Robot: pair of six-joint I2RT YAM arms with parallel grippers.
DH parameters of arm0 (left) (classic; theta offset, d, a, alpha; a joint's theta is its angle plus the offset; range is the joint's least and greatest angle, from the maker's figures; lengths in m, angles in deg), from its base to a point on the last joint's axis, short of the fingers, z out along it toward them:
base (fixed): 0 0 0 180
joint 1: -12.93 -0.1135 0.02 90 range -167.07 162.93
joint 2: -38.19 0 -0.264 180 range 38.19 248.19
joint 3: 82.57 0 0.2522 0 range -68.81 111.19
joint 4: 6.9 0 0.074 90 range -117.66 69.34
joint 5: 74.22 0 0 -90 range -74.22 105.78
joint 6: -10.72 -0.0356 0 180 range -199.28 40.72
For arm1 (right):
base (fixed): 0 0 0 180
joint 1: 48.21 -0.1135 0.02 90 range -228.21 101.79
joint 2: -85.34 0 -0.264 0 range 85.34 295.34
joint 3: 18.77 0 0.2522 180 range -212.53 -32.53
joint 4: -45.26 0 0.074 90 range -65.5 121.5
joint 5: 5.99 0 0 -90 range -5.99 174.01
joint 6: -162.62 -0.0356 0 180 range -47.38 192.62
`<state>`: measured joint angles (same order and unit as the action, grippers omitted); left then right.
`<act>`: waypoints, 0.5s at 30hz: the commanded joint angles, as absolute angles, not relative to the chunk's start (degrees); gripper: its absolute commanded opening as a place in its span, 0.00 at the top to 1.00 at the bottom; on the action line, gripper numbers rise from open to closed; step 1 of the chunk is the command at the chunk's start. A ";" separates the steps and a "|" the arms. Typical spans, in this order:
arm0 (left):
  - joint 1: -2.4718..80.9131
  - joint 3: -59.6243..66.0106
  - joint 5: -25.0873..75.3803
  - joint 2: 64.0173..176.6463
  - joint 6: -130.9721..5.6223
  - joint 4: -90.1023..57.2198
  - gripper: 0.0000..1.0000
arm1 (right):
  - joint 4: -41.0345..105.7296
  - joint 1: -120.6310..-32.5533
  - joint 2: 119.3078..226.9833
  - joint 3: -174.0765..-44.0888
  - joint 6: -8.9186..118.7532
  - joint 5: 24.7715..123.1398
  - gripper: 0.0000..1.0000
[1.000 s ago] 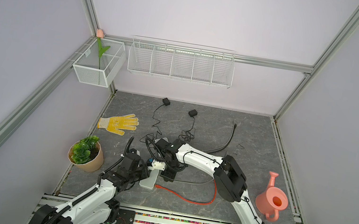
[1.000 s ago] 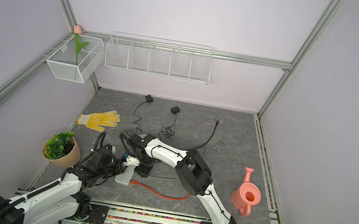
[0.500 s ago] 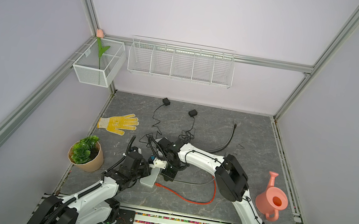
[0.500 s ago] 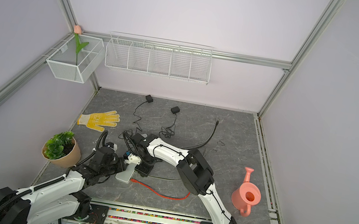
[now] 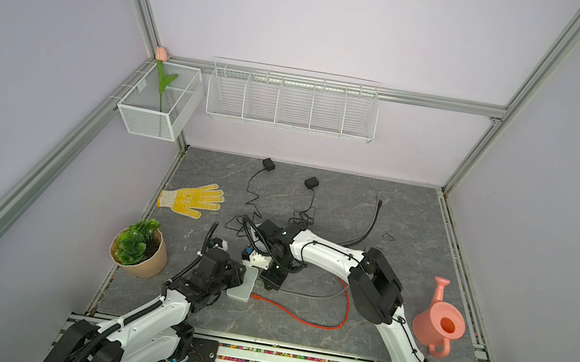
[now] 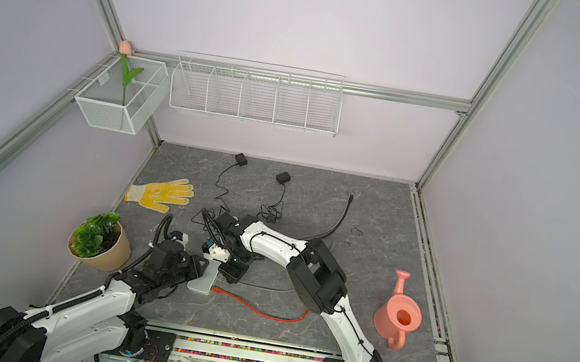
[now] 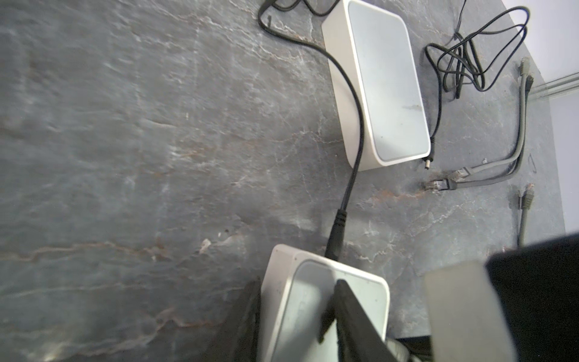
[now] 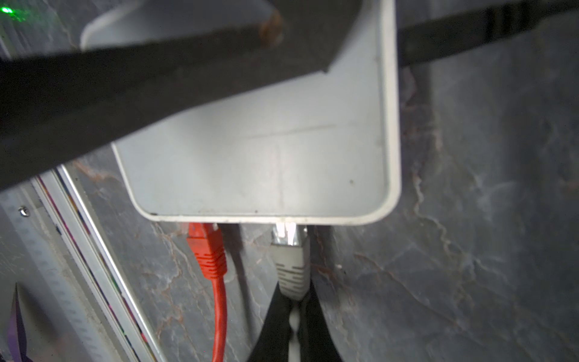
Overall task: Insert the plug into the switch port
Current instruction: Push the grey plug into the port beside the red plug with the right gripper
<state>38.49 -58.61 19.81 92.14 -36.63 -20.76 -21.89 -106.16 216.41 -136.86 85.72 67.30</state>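
Plug: your grey plug [image 8: 289, 260] sits at the right edge of the white switch [image 8: 266, 150], on the near left part of the desk, its clear tip already at the port mouth (whether it has clicked home you cannot tell from the right wrist view).
Right hand: your right hand [image 8: 293, 316] is clamped fully shut on the grey plug's boot and cable, just behind the plug.
Left hand: your left hand [image 7: 297, 316] is partly open, its fingers straddling the switch body and bracing it; in a top view it lies left of the switch [image 5: 243, 282].
Neighbour: the red plug [image 8: 207, 250] is in the port beside yours, near but not touching.
Step advice: push straight along the plug's axis into the port, keep the boot level, and let the left hand take the reaction so the switch does not slide (any sideways lean could jam the latch or nudge the red cable [image 5: 301, 315]).
Release: I judge you should ease off only once the plug sits flush.
Desk: dark grey, stone-patterned desk [image 5: 413, 228], matt and hard; the switch could skid on it.
Clutter: a second white box [image 7: 380, 84], loose black leads and grey cables lie farther off.
Room: pale lilac walls, aluminium frame, wire baskets on the far wall; a potted plant [image 5: 139, 246] at near left, a yellow glove [image 5: 192, 199] beyond it, a pink watering can [image 5: 440, 323] at right.
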 commanded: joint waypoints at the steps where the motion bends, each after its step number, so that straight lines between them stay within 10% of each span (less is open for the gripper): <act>1: 42.37 -60.31 36.10 92.84 -34.60 -21.45 0.62 | 11.60 -107.41 216.51 -139.18 84.23 58.39 0.93; 15: 42.16 -55.07 27.78 88.50 -35.82 -33.48 0.60 | 8.27 -107.28 215.22 -135.16 85.77 60.57 0.90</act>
